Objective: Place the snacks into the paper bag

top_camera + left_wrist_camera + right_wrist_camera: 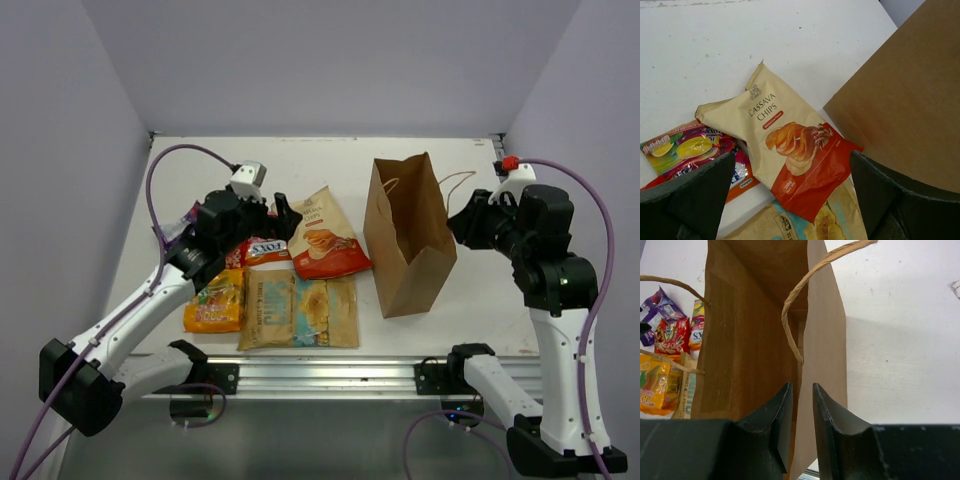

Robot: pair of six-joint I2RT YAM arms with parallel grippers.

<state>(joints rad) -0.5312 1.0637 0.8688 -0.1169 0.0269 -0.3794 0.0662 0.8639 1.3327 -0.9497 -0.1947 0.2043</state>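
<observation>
1. Left hand (277,215) hangs left of centre in the overhead view, jaws spread as wide as they go and holding nothing. In its own wrist view its two fingers (690,200) fill the lower corners.
2. Between those fingers lies the red-and-cream packet (790,145), flat on the white desk (715,50). Its lower right corner is just beside the foot of the paper bag (910,100).
3. Right hand (460,225), at the right of the overhead view, has its jaws drawn close on the bag's right-hand wall near the rim. In its wrist view the paper runs down between the two fingers (775,415).
4. The bag stands upright right of centre with its mouth open, and a twine handle (805,285) loops above the rim.
5. The other snacks lie on the desk to the left of the bag:
   - the tan-and-blue packet (298,310) is lowest in the frame;
   - the orange-yellow packet (215,302) is touching its left side;
   - the small red packet (265,250) is just above them;
   - the purple packet (657,302) is farthest from the bag.
</observation>
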